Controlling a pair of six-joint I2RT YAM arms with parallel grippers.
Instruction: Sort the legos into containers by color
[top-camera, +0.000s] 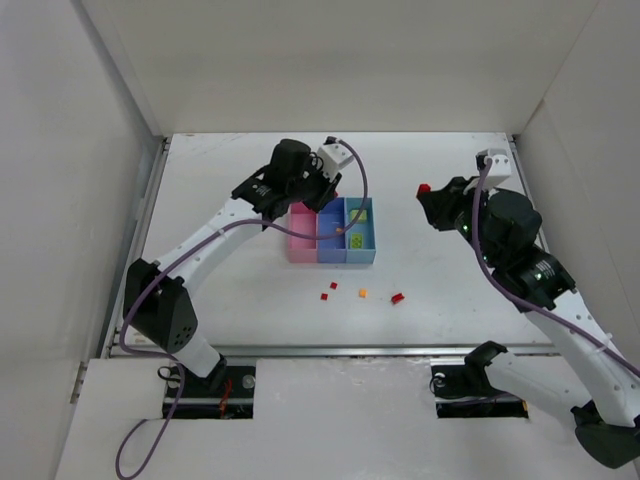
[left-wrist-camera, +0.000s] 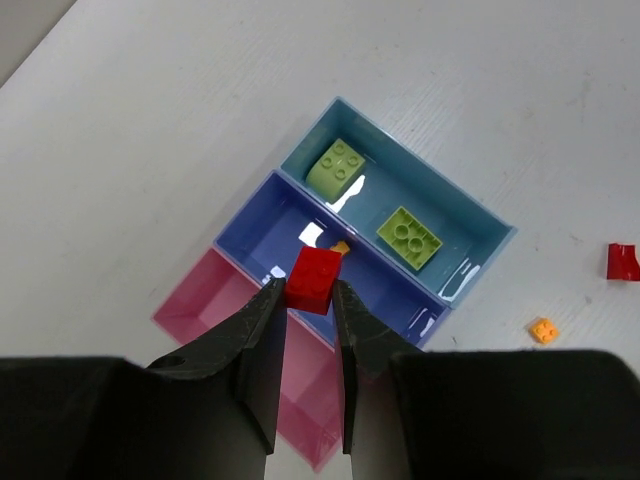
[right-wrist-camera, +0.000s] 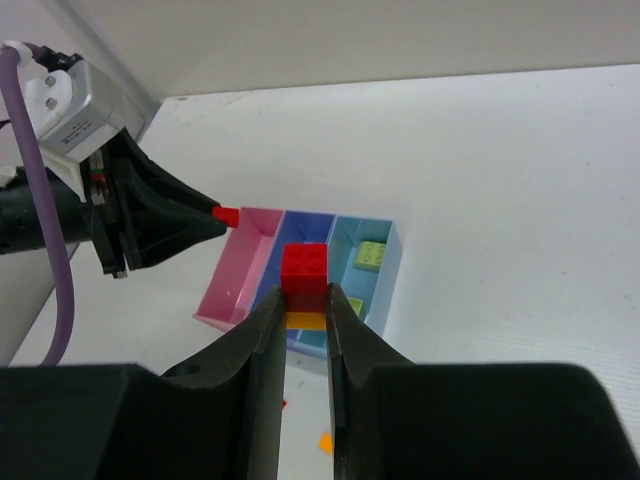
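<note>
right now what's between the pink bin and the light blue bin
The blue-violet bin, joined to both, with a small orange brick inside; clearest in the left wrist view.

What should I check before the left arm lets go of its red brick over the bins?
1. Left gripper shut on red brick: ok.
2. Red brick squarely over pink bin rather than blue-violet bin: cannot tell; it hangs near their shared wall.
3. Right gripper shut on other red brick, off to the side of the bins: ok.
4. Light blue bin holds only yellow-green bricks: ok.
5. Table free of loose bricks: not ok; red and orange ones lie there.
</note>
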